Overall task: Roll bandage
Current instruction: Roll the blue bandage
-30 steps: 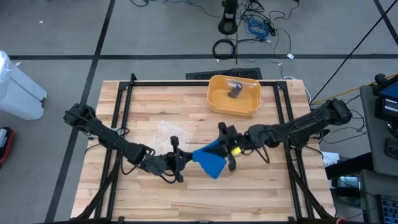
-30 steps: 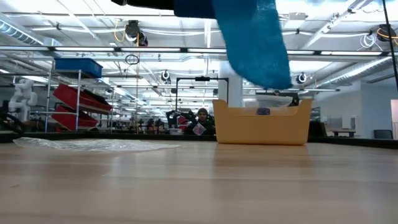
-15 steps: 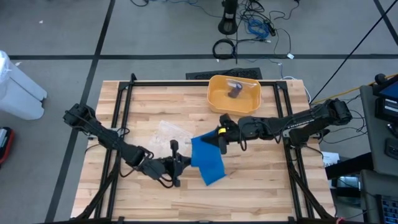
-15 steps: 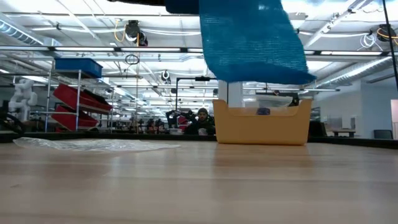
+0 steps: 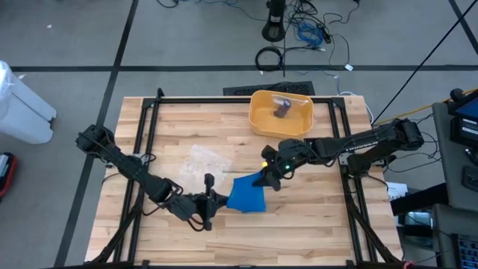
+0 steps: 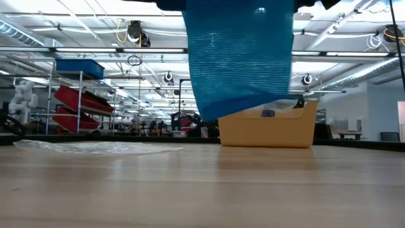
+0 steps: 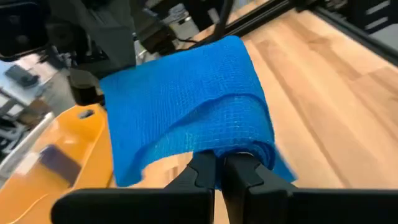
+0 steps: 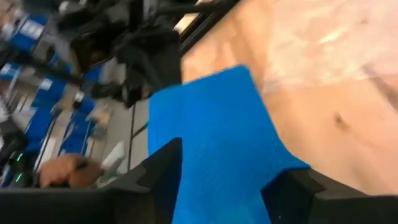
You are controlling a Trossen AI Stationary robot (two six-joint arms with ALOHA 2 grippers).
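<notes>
Blue bandage (image 5: 247, 194) hangs in the air at the lower centre of the high view, stretched between both arms, clear of the wooden table (image 5: 314, 217). At its left end, the left gripper (image 5: 213, 200) has its fingers pressed together on the rolled end. At the upper right corner of the cloth, the right gripper (image 5: 267, 178) is opening around the loose end. From table height the sheet fills the top centre, partly covering the yellow bin (image 6: 278, 130) behind it.
</notes>
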